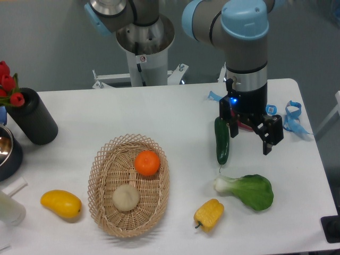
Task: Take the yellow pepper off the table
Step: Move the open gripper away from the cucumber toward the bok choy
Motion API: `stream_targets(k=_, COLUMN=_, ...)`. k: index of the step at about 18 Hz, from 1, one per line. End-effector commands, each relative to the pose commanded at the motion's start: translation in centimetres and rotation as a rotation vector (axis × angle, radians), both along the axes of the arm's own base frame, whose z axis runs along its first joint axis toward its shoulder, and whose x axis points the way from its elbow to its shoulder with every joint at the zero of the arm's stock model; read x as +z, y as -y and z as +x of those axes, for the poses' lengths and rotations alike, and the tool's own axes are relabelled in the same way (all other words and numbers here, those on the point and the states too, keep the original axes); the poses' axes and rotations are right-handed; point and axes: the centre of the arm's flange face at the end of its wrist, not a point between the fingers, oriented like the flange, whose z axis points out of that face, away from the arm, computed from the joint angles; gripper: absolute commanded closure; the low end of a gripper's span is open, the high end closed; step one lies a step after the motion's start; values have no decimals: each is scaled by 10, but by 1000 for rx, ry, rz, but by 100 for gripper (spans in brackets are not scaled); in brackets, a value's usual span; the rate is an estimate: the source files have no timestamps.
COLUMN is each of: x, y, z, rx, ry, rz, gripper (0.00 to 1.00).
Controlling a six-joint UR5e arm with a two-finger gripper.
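Observation:
The yellow pepper lies on its side near the front edge of the white table, its green stem pointing toward the front left. My gripper hangs over the right part of the table, well behind the pepper and a little to its right. It is open, with nothing between its black fingers. Between the gripper and the pepper lie other vegetables.
A dark green cucumber lies just left of the gripper and a bok choy sits in front of it. A wicker basket holds an orange and a beige round item. At left are a yellow mango-like fruit and a black vase.

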Motion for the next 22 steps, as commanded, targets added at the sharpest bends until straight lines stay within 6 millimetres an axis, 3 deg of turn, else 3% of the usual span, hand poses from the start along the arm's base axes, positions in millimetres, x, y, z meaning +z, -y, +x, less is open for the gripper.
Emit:
stream_targets(k=6, x=0, y=-2, z=2, rx=10, ry=-3, rz=2, gripper=0)
stream_targets(k=14, x=-23, y=-8, z=2, rx=69, ry=4, rz=39, gripper=0)
stream_targets(k=22, x=-73, y=-44, z=-6, rx=219, ry=77, rz=107, gripper=0)
